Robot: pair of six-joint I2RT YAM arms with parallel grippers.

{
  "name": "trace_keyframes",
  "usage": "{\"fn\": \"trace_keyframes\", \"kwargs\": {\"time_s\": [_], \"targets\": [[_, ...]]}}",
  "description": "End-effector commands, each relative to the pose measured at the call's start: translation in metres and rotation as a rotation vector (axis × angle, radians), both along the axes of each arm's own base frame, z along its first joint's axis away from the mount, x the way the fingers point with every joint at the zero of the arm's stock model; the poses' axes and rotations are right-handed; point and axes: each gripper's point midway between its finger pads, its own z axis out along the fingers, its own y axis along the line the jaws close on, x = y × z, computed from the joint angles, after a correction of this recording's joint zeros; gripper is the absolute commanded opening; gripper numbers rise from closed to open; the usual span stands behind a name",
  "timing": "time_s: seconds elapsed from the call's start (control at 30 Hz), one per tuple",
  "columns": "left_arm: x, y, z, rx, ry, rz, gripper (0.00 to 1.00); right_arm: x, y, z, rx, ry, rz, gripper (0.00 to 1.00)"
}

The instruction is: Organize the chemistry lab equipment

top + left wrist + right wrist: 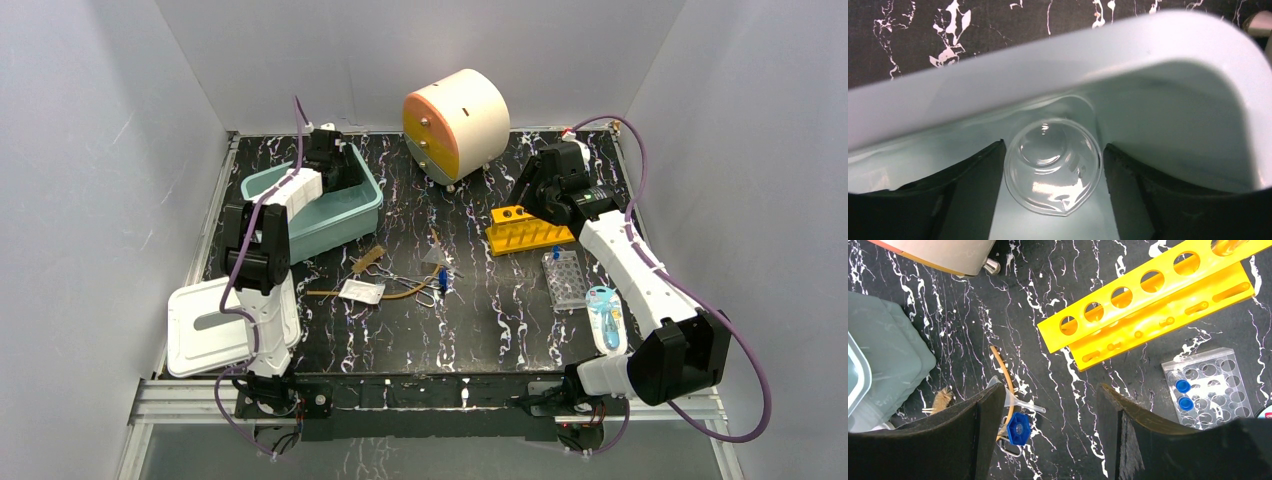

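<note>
— How do your grippers stand?

— My left gripper [1054, 145] is spread wide, down inside the pale green tub [1148, 45]; a clear round dish [1053, 170] lies on the tub floor between the fingers [973, 190], its rim right at both of them; as far as I can see, nothing is clamped. My right gripper [1050, 387] is just as wide and holds nothing; it hangs above the table [1068, 440], near the yellow rack [1148, 300].

— And the rest of the gear?

— Loose on that black, white-veined table. Close by one finger of my right gripper, the glass funnel [1015, 400], a blue-capped tube [1019, 429] and a curved amber hose [1007, 380] crowd together; the brush [942, 400] lies beyond them, toward the tub; the well plate [1208, 387] sits just beside the rack, with two blue caps [1183, 386] in its wells. From above, the forceps [400, 278] and the white packet [361, 291] lie mid-table by the same cluster; a white lid [200, 330] rests at the near left edge; a blue-and-white pack [605, 318] lies near the right edge; a white drum with an orange face [455, 125] stands at the back; plain grey walls close in on three sides.
</note>
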Motion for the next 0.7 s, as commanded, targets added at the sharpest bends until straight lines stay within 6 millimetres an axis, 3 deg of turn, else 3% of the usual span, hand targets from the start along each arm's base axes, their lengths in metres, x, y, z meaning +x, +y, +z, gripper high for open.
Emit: {"fn": "trace_keyframes", "kwargs": {"time_s": [0.0,0.17,0.43,0.67], "targets": [[0.008,0.002,0.036,0.033,-0.061,0.005,0.76,0.01,0.0,0.022,0.009,-0.059,-0.004,0.75],[0.006,-0.001,0.078,0.004,-0.114,-0.011,0.87,0.01,0.001,0.022,0.012,-0.056,-0.001,0.75],[-0.027,-0.004,0.139,-0.053,-0.169,-0.036,0.88,0.015,0.007,0.023,-0.001,-0.065,0.049,0.75],[-0.075,-0.007,0.185,-0.106,-0.21,-0.097,0.9,0.024,0.046,0.039,-0.059,-0.142,0.249,0.77]]}}
